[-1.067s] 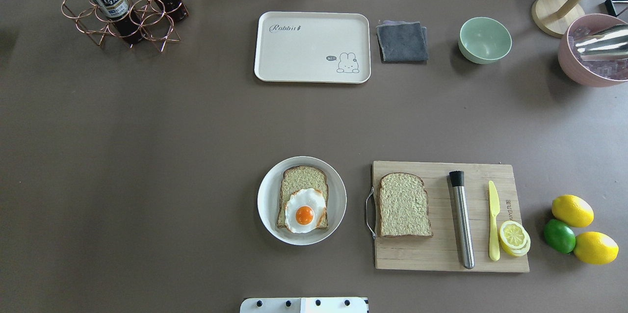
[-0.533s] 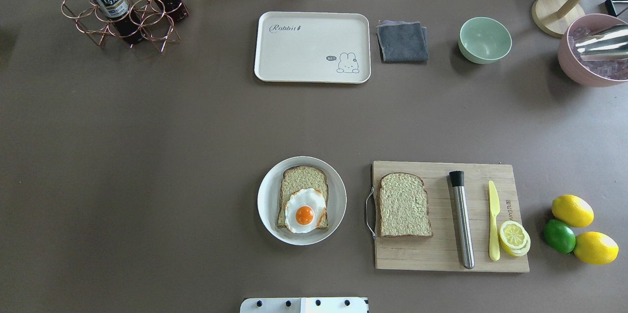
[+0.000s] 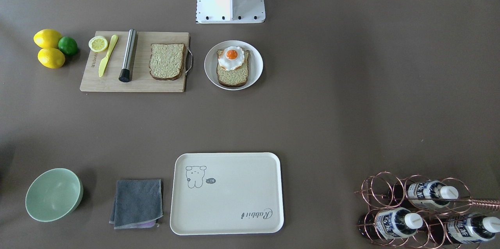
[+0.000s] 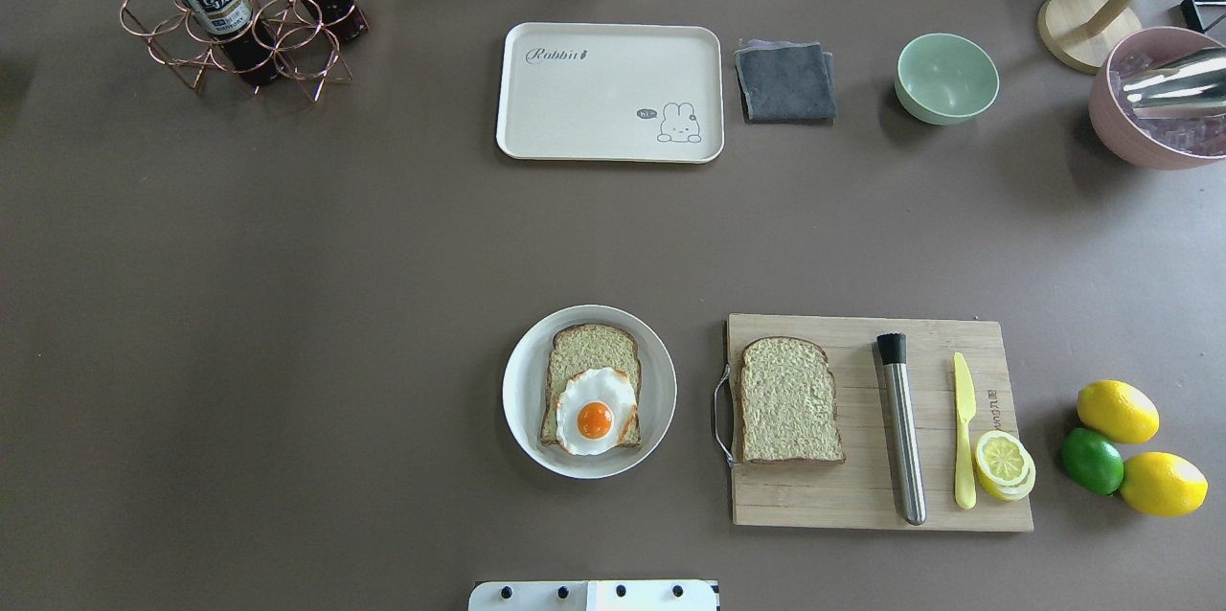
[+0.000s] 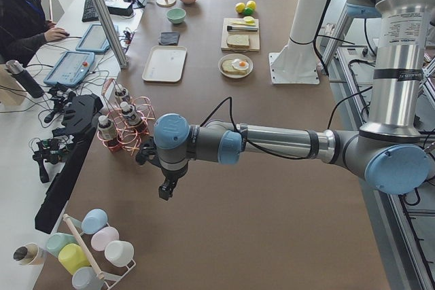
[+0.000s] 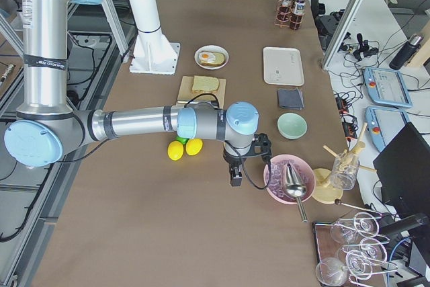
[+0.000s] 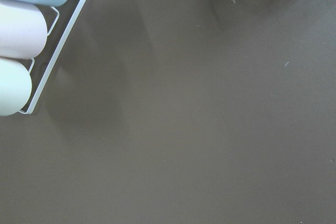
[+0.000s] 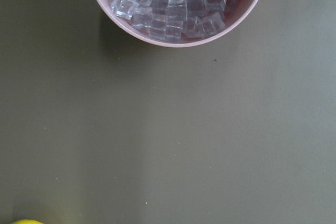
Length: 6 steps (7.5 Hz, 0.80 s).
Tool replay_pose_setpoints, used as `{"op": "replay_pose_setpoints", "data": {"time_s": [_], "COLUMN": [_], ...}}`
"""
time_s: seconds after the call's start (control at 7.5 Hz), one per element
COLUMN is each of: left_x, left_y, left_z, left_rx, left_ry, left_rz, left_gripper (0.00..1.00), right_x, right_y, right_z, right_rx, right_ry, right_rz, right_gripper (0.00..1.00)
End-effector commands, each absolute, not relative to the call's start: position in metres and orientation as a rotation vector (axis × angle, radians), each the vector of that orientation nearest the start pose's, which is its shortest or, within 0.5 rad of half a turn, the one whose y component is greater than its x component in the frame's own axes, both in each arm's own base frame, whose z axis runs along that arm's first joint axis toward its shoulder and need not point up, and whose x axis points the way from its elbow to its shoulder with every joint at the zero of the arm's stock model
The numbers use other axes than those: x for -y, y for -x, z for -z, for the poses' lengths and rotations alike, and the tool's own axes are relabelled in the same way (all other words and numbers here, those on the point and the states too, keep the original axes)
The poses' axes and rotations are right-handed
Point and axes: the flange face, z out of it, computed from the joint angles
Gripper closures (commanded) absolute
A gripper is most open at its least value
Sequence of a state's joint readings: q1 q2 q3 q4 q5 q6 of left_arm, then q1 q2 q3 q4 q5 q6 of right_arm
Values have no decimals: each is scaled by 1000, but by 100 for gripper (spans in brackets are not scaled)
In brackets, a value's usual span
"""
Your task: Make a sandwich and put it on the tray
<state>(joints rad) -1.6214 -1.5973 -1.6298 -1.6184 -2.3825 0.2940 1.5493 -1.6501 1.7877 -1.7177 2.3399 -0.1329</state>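
One wholegrain bread slice [image 4: 586, 350] lies on a round white plate [image 4: 520, 400] with a fried egg [image 4: 595, 412] on its near half. A second slice [image 4: 788, 400] lies bare on the wooden cutting board [image 4: 862, 501] to the right. The cream tray [image 4: 608, 103] sits empty at the table's far side. My left gripper [image 5: 165, 191] hangs far off near the bottle rack, and my right gripper [image 6: 234, 178] hangs beside the pink ice bowl. Both show only in the side views, so I cannot tell whether they are open or shut.
On the board lie a steel muddler [image 4: 902, 429], a yellow knife [image 4: 964, 429] and lemon slices [image 4: 1003, 463]. Two lemons and a lime [image 4: 1092, 461] lie to its right. A grey cloth [image 4: 785, 81], green bowl [image 4: 946, 78], pink ice bowl [image 4: 1154, 103] and bottle rack [image 4: 239, 12] line the far edge.
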Motion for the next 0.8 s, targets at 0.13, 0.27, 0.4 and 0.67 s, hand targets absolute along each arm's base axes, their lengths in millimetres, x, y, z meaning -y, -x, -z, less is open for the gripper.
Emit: {"op": "replay_pose_setpoints", "data": {"time_s": [0.13, 0.27, 0.4, 0.67], "left_x": [526, 525, 523, 513], "left_y": [61, 50, 23, -53], "left_z": [-550, -533, -504, -451], "left_rx": [-754, -778, -839, -919], "left_ry": [-452, -441, -445, -386], "left_rz": [-402, -335, -320, -287], "left_gripper": [2, 1, 0, 1], "right_x": [468, 471, 473, 474], "right_y": [-52, -35, -8, 65], "right_z": [-551, -543, -536, -515], "right_rx": [766, 790, 816, 883], "right_ry": [-230, -218, -226, -197], "right_rz": [161, 107, 82, 39], "right_gripper": [0, 0, 0, 0]}}
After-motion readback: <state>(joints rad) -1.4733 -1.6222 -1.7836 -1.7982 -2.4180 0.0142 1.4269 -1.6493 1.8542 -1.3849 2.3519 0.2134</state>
